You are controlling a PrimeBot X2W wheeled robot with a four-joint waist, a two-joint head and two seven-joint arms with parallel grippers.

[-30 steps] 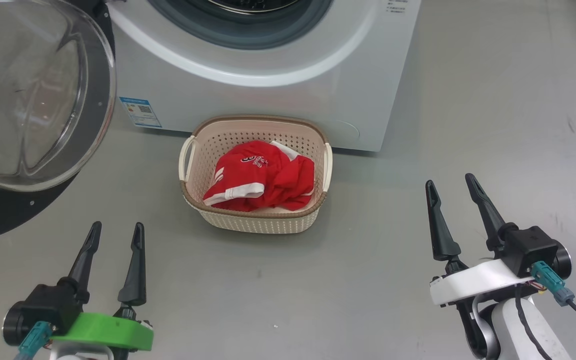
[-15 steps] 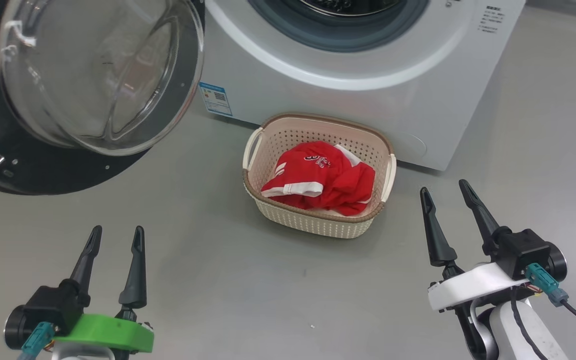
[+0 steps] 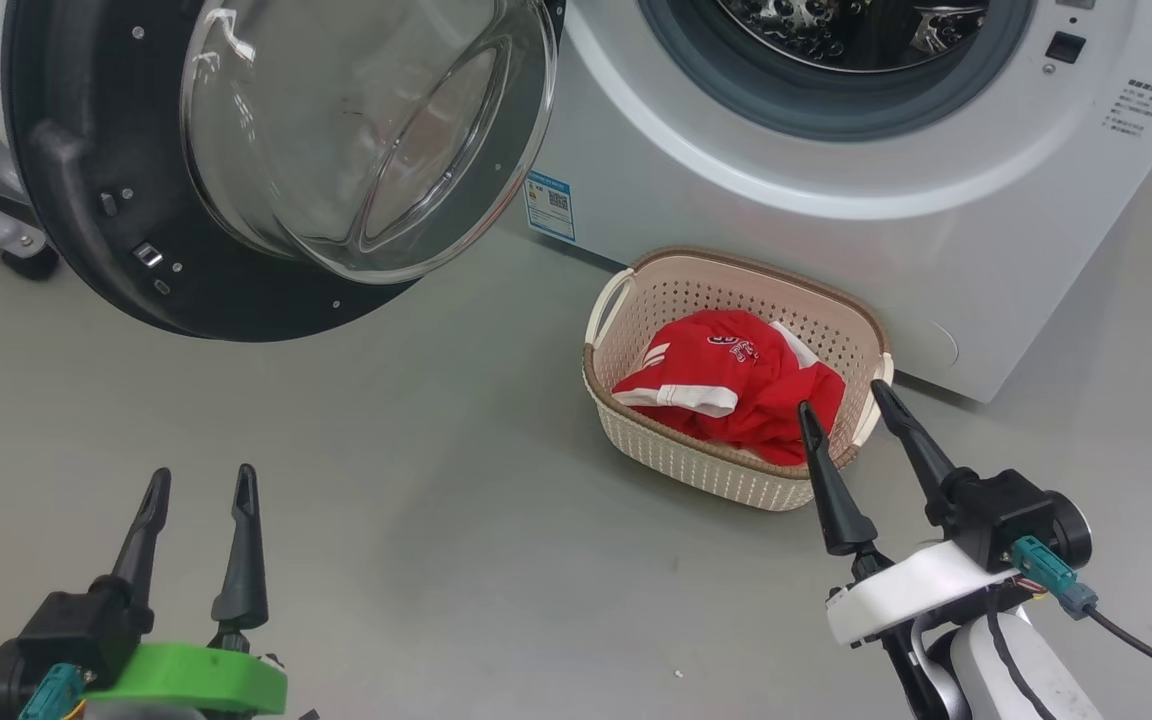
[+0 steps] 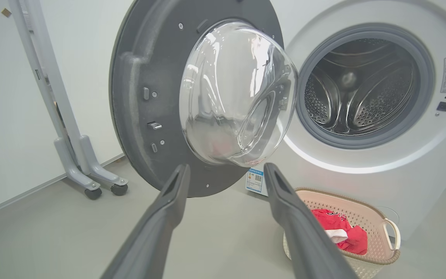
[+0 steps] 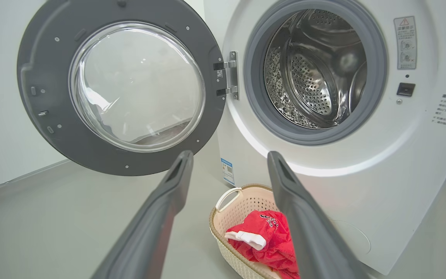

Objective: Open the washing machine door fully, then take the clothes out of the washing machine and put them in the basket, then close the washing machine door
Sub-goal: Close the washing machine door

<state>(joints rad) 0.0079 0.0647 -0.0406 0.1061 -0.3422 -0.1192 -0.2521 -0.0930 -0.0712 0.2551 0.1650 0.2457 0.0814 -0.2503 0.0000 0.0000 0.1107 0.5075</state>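
Note:
The white washing machine (image 3: 936, 240) stands with its door (image 3: 86, 200) swung wide to the left, glass bowl (image 3: 366, 130) facing me. Its steel drum (image 5: 316, 69) looks bare inside. The red and white clothes (image 3: 731, 385) lie in the cream basket (image 3: 716, 475) on the floor in front of the machine. My right gripper (image 3: 844, 395) is open, its tips in front of the basket's right end, nothing between them. My left gripper (image 3: 201, 478) is open low at the left, well short of the door. The door (image 4: 138, 116) and basket (image 4: 381, 255) also show in the left wrist view.
A grey wheeled stand (image 4: 87, 170) sits by the white wall, left of the door. Grey floor (image 3: 436, 500) stretches between my grippers and the machine. A blue sticker (image 3: 549, 205) marks the machine's lower front.
The head view has swung left and up, so the door and drum show more. My right gripper's tips now overlap the basket's right end. Both grippers stay open.

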